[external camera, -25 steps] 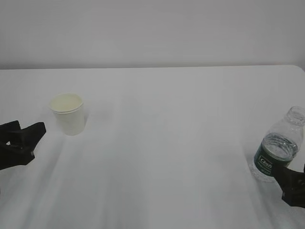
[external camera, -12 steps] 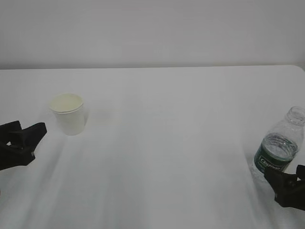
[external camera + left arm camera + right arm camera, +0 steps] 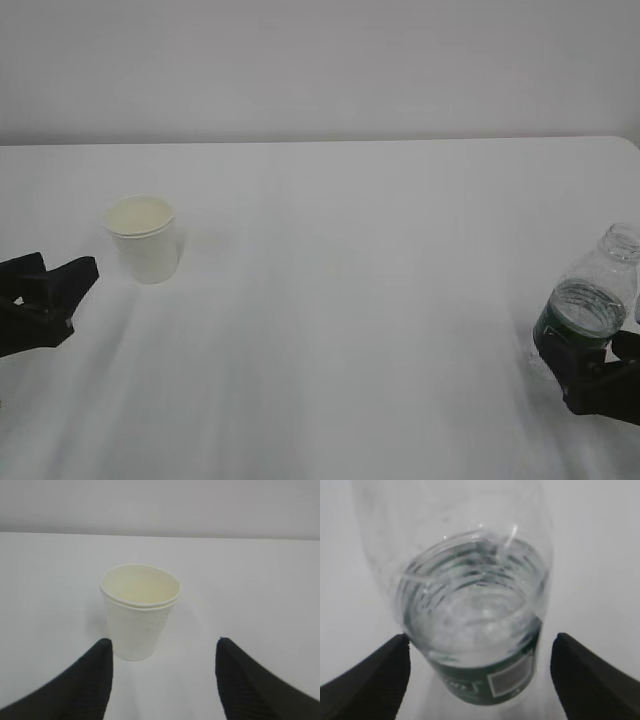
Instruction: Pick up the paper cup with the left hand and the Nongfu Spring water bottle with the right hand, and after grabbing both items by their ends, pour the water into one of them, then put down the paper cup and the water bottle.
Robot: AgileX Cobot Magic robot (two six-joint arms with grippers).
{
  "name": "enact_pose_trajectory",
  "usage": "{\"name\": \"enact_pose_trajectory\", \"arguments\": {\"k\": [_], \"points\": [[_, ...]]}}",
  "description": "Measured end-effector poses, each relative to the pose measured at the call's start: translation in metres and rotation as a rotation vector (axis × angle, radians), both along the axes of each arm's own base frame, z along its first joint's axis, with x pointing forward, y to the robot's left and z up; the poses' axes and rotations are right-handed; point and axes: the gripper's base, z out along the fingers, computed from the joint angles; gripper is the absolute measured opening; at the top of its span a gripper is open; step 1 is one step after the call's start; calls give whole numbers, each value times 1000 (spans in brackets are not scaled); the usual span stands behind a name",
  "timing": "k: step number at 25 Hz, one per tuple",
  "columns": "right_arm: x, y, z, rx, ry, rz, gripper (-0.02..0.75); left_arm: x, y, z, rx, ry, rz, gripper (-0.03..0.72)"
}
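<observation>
One paper cup (image 3: 145,238), one water bottle (image 3: 588,308) and two black claws are all that stand out on the plain white worktop (image 3: 360,300).

The cup sits upright in the left half of the exterior view, a small tapered white cup with a rolled rim and a pale cream inside. In the left wrist view (image 3: 139,611) a second rim line shows just under the top one, as if two cups were nested; I cannot tell for sure. It carries no print that I can see.

The bottle stands upright at the lower right edge of the exterior view. It is clear, ribbed plastic with an open neck and no cap, and the right wrist view (image 3: 470,605) shows clear water (image 3: 470,615) filling its lower part. A dark green label band wraps the lower body; there is pale lettering and a small pale rectangle on it, too blurred to read.

The left claw (image 3: 45,290) lies low at the left edge, jaws spread apart, short of the cup and not touching it. In its own camera the two matte, finely ribbed fingers (image 3: 90,680) frame the cup from below.

The right claw (image 3: 592,372) has its jaws wide apart, one finger on either side of the bottle's base, with a gap visible on both sides in the wrist view, so it grips nothing.
</observation>
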Motion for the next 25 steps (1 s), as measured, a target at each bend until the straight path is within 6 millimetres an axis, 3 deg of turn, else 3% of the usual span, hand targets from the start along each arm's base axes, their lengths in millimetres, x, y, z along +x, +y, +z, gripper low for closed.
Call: {"name": "enact_pose_trajectory", "arguments": {"k": [25], "points": [[37,3,-11,17,-28,12,666,1,0,-10,12,44,0,461]]}}
